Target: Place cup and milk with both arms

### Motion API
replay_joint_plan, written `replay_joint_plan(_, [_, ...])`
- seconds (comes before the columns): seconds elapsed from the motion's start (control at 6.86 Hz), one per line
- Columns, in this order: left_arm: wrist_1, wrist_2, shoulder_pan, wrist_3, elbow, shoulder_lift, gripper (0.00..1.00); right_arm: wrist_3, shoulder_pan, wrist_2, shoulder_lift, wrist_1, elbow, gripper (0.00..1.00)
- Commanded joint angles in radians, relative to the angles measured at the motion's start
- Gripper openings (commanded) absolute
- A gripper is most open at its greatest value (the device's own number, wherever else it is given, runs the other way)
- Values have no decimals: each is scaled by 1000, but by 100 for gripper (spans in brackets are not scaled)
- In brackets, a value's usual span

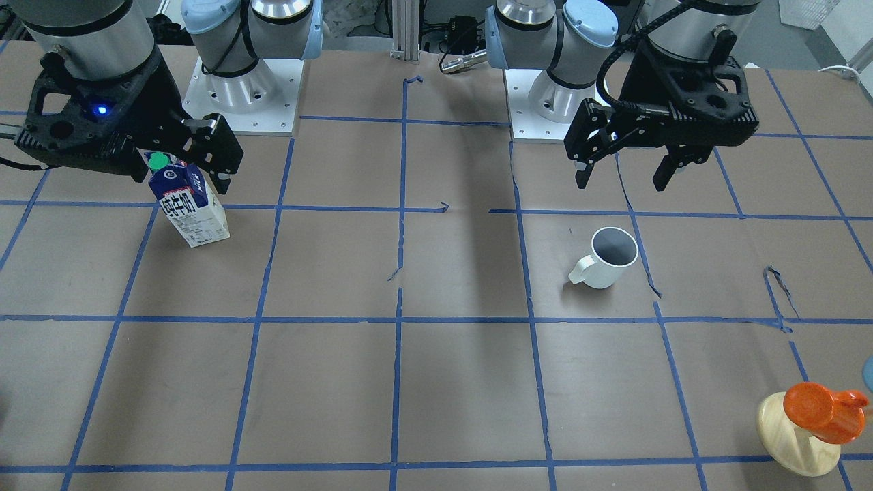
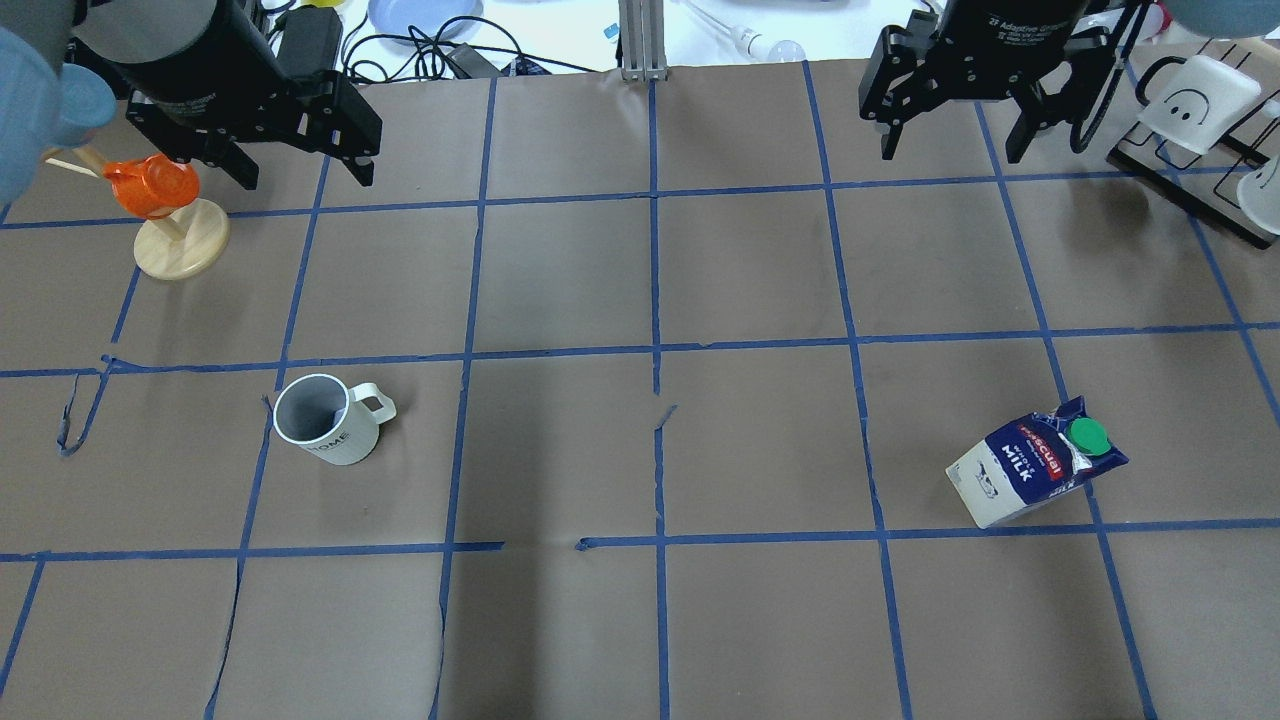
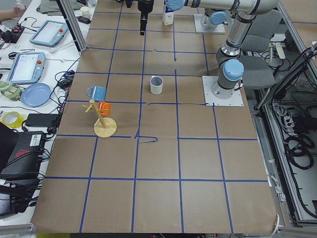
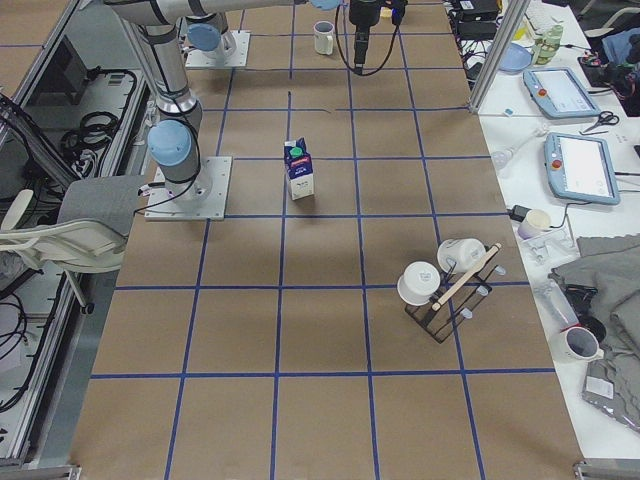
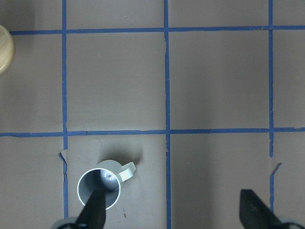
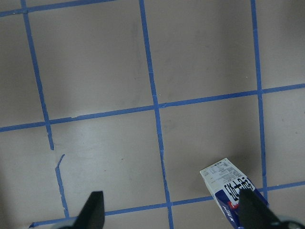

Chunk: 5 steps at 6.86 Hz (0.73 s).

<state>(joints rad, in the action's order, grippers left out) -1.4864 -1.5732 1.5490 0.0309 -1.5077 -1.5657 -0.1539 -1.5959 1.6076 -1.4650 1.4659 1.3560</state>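
The white cup [image 2: 325,420] stands upright on the brown table, handle toward the middle; it also shows in the front view [image 1: 610,259] and the left wrist view [image 5: 100,188]. My left gripper [image 2: 303,168] hangs open and empty high above the table, with the cup under one finger [image 5: 93,210]. The milk [image 2: 1030,470], a blue and white carton with a green cap, stands on the table's right side [image 1: 191,211]. My right gripper [image 2: 952,142] is open and empty, high above it. The carton shows by one fingertip [image 6: 252,210] in the right wrist view.
An orange cup on a pale wooden stand [image 2: 165,215] sits at the far left, with a blue mug [image 3: 95,92] on the same stand. A dark rack with white mugs [image 2: 1195,100] stands at the far right. Blue tape lines grid the table [image 2: 650,300].
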Motion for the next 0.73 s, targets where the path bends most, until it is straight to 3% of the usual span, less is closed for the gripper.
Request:
replay_joint_plan(0.0, [-3,-8,0,0,0,6,100,2,1,0,-3,-5,-8,100])
replay_joint_plan(0.58, [-66,-13,-3,0,38,-4,100,60,1,0,-25,-15,-1,100])
